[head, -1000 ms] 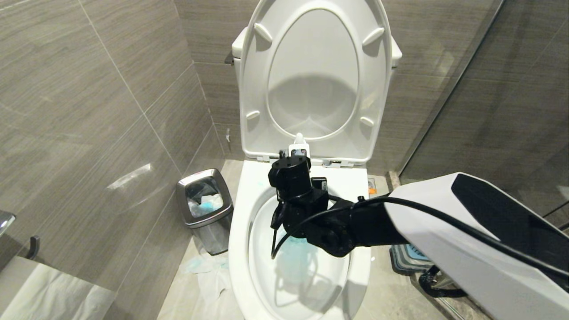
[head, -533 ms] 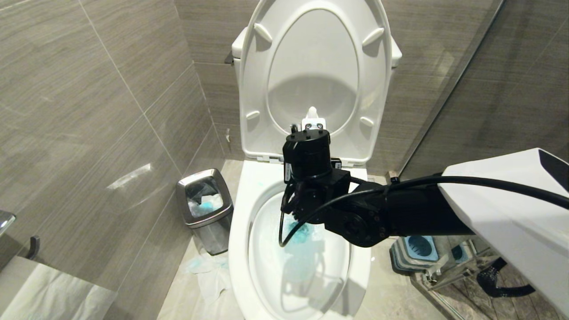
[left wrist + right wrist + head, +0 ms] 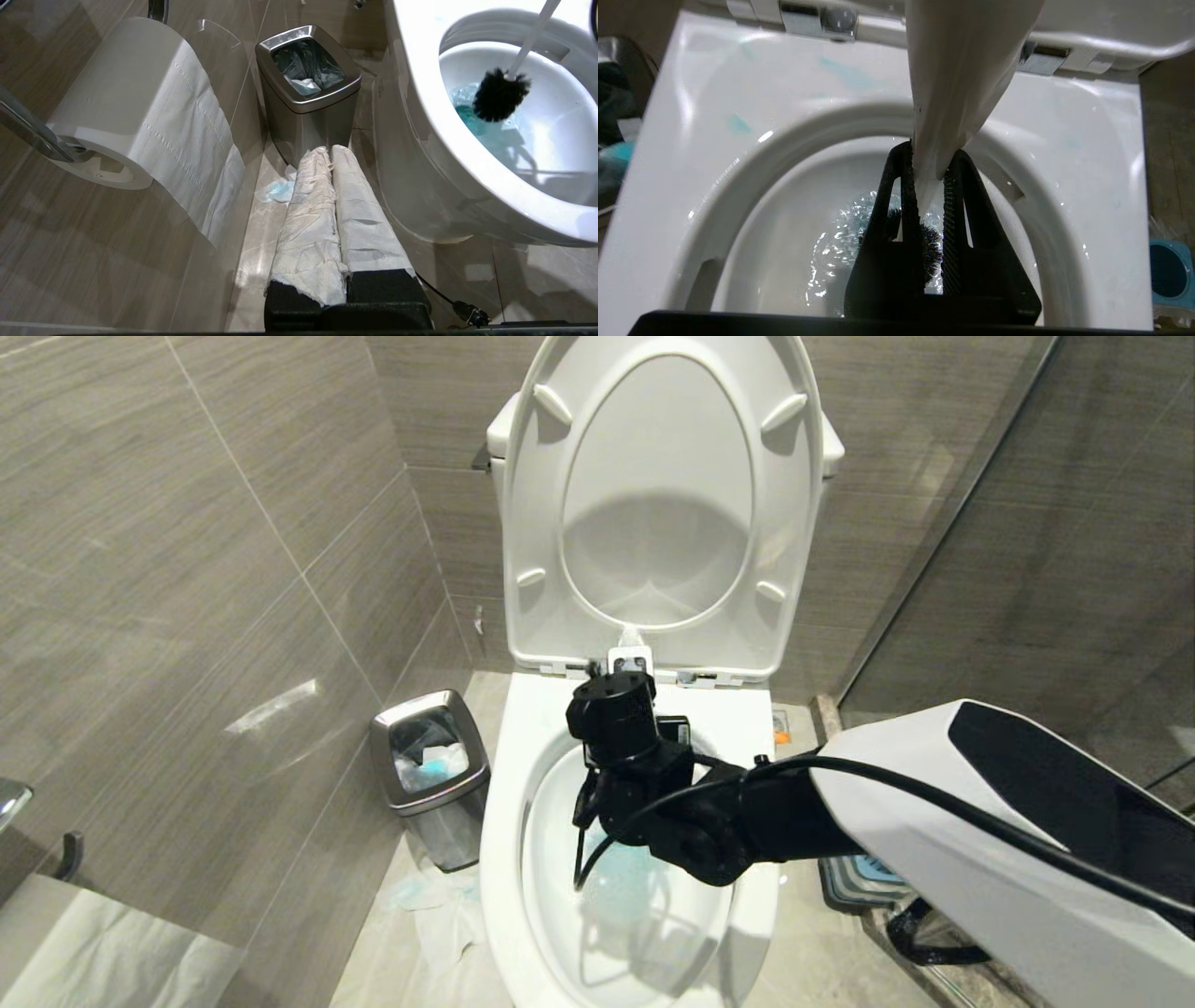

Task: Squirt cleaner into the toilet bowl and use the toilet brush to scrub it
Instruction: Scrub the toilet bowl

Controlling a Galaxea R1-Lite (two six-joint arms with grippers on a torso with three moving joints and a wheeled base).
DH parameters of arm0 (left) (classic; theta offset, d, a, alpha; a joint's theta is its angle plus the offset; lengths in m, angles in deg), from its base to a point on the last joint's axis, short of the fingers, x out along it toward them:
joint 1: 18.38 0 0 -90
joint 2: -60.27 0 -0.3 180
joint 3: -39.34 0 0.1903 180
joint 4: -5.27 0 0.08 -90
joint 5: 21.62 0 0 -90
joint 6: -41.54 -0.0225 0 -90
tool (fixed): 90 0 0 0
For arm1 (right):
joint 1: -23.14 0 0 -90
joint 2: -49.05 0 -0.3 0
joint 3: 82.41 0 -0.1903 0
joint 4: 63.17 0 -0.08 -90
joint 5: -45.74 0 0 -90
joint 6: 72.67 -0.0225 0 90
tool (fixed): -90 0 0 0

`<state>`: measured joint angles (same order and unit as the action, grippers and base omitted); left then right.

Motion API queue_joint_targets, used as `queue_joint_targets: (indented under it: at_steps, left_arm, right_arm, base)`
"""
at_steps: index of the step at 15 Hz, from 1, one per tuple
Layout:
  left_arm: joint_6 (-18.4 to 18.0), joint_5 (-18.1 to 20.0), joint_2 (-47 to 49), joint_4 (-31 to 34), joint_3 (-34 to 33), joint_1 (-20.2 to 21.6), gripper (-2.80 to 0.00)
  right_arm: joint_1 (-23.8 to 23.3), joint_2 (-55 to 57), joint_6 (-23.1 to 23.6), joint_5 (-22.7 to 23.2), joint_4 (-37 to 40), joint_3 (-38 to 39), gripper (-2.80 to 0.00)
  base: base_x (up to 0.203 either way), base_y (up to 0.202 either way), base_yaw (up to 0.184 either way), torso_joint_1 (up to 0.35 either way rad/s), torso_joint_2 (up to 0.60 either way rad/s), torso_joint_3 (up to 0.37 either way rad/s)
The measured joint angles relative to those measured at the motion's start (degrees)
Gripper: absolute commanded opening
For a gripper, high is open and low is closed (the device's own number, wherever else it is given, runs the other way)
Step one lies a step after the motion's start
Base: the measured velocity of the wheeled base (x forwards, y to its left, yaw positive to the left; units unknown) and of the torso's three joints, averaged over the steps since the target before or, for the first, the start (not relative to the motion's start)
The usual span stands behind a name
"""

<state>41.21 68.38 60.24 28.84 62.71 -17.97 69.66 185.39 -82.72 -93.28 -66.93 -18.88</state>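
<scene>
right gripper (image 3: 930,186) clamping toilet brush (image 3: 500,93); bristles inside toilet bowl (image 3: 430,116)

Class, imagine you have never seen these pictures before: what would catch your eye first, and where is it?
First, the open toilet bowl in the middle, with turquoise cleaner tinting its water. Above it the right end effector is clamped on the white handle of the toilet brush, whose black bristle head sits down in the blue water. To the robot's left, a steel bin stands on the floor beside the bowl.
</scene>
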Motion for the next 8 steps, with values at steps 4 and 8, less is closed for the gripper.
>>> queue_joint_targets:
  at_steps: [4, 8]
  left_arm:
    - [0.00, 0.00, 0.00, -0.03, 0.00, 0.00, -2.80]
    - [0.01, 0.00, 0.00, -0.02, 0.00, 0.00, -2.80]
  right_arm:
    - [-0.07, 3.66, -0.25, 0.04, -0.21, -0.78, -2.80]
    - [-0.04, 5.94, -0.46, -0.31, -0.26, -1.68, -2.80]
  base:
    - [0.000, 0.000, 0.000, 0.000, 0.00, 0.000]
    - [0.000, 0.000, 0.000, 0.000, 0.00, 0.000]
